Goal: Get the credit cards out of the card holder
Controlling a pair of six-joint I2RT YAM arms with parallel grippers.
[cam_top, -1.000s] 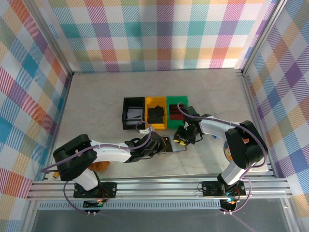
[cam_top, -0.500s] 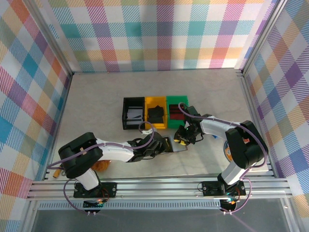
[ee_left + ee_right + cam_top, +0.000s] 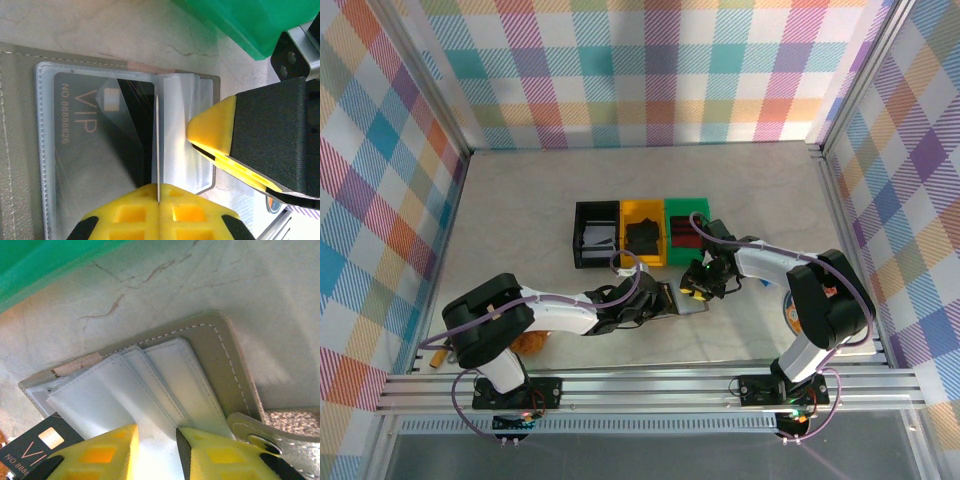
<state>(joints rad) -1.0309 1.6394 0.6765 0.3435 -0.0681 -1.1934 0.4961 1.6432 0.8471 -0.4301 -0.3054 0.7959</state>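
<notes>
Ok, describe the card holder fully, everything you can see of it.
The card holder lies open and flat on the table, just in front of the green bin. It is grey, fabric-like, with pale stitching along its rim and a side tab with a metal snap. Clear plastic sleeves fan out inside; one holds a black VIP card. The left claw pinches another black VIP card on edge; the right claw, jaws apart, rests on the sleeves.
</notes>
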